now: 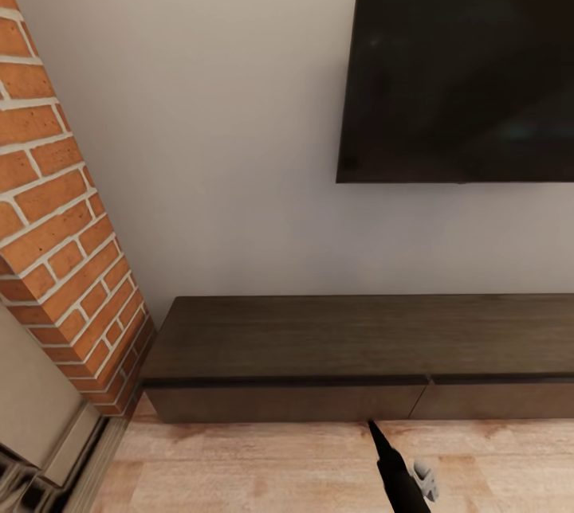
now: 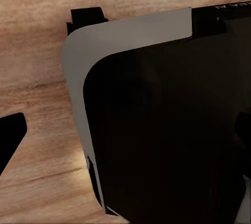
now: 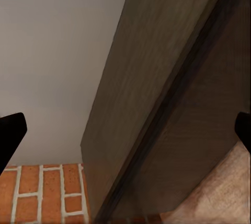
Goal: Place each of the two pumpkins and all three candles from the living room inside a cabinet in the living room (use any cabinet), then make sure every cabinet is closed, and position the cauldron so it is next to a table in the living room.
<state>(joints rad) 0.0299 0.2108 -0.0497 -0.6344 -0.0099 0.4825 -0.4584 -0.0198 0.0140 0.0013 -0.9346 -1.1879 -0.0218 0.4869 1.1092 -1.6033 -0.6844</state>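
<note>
The long low dark-brown cabinet (image 1: 319, 338) stands against the wall under a television, and both drawer fronts in view sit flush and closed. My right gripper (image 1: 376, 435) hovers above the level of the cabinet top, pointing at the left drawer front (image 1: 287, 401) close to the seam between the two fronts. In the right wrist view the gripper (image 3: 125, 135) is open and empty, with the cabinet (image 3: 151, 78) top edge and front close ahead. My left gripper (image 2: 125, 140) hangs over the wood floor beside my own base, both fingertips (image 2: 10, 140) showing, wide apart. The pumpkins, candles, cauldron and table are out of view.
A brick column (image 1: 56, 242) rises at the left, close to the cabinet's left end. A black television (image 1: 462, 83) hangs on the pale wall. Wood floor (image 1: 263, 465) runs in front of the cabinet. My black and grey base (image 2: 157, 119) is under the left arm.
</note>
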